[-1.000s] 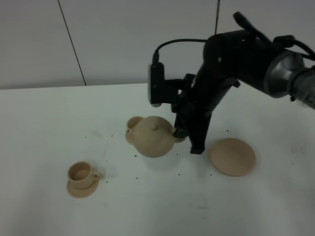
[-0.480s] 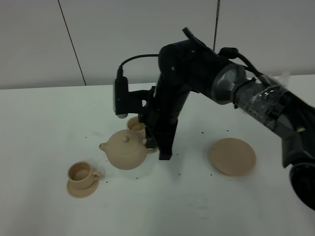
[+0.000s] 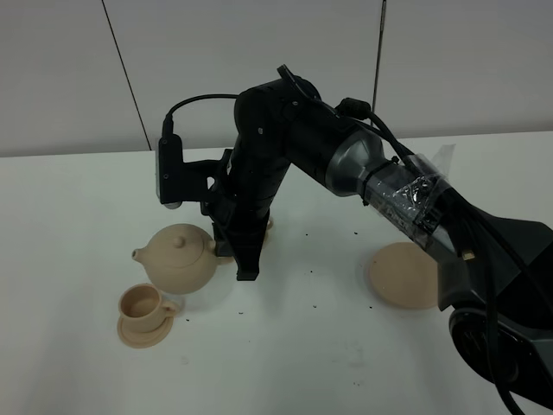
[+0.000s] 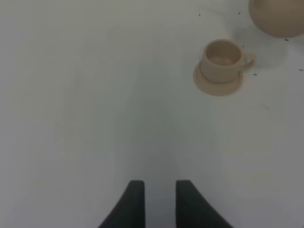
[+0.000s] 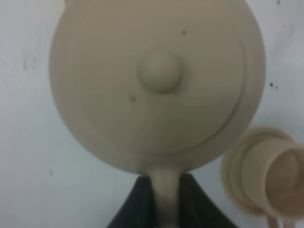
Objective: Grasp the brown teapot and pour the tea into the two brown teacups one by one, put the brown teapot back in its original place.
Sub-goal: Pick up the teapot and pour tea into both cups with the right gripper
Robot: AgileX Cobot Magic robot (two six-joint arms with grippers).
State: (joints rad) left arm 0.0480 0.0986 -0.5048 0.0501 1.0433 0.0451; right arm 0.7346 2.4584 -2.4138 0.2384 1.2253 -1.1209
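Observation:
The brown teapot point(image 3: 177, 259) stands upright just behind the front left teacup point(image 3: 143, 304), its spout pointing left. My right gripper point(image 3: 226, 251) is shut on its loop handle. From the right wrist the teapot's lid and knob point(image 5: 160, 72) fill the view, with the handle pinched by the right gripper point(image 5: 165, 190). The other teacup point(image 5: 273, 173) sits on its saucer beside the pot; the arm mostly hides it in the high view. My left gripper point(image 4: 159, 190) hangs open over bare table, short of the front teacup point(image 4: 223, 59) and the teapot point(image 4: 280, 16).
The wide flat saucer point(image 3: 408, 275) that is the original place lies bare at the right, well away from the pot. Small dark specks dot the white table point(image 3: 328, 346). A grey wall stands behind the table's far edge.
My right arm has carried the teapot leftward, from beside the back teacup to just behind the front left teacup. The left gripper has stayed still.

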